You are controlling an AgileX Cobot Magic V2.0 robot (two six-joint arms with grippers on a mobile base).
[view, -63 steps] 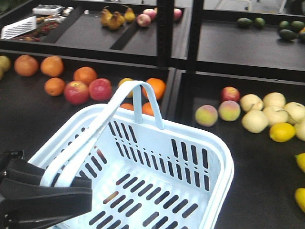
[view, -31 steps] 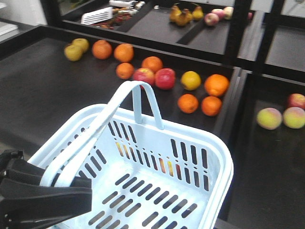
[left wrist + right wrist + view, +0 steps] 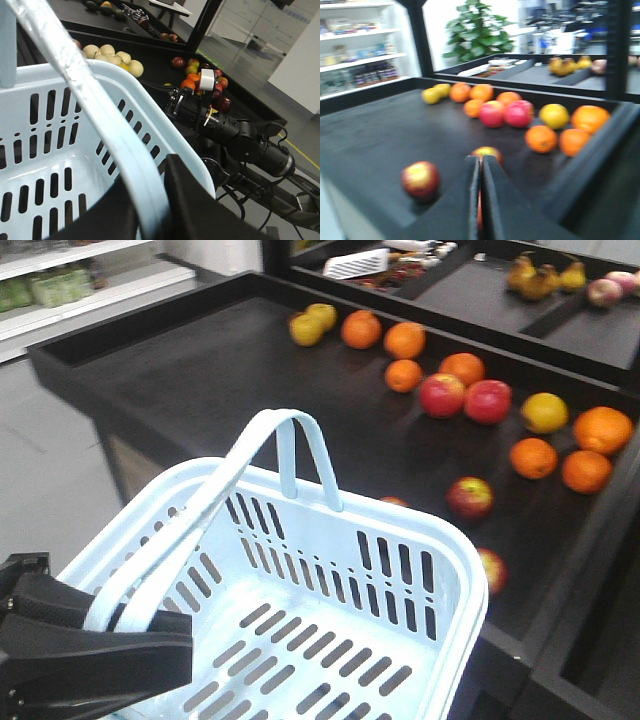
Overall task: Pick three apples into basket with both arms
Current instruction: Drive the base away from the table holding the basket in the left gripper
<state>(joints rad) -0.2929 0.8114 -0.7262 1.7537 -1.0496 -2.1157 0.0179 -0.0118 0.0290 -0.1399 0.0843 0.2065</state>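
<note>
The left gripper was clamped on the arched handle of the pale blue basket, carrying it with nothing on its slotted floor. All three dark apples lay outside the basket on the black display tray. The first apple was a little beyond the basket's far right corner. The second apple was just beside its right rim and half hidden by it, and the third apple barely showed over its far rim. Brighter pink-red apples and oranges sat farther beyond the basket. The right gripper, low over the tray, had its jaws drawn together to a slit and held nothing. The dark apples were probably firm, smooth-skinned and fairly heavy, apt to roll at a glancing touch and to bruise if pinched hard or dropped. The jaws would therefore need to open wide and close from above across the widest girth. The basket, hung by one handle, would likely tip as fruit landed.
</note>
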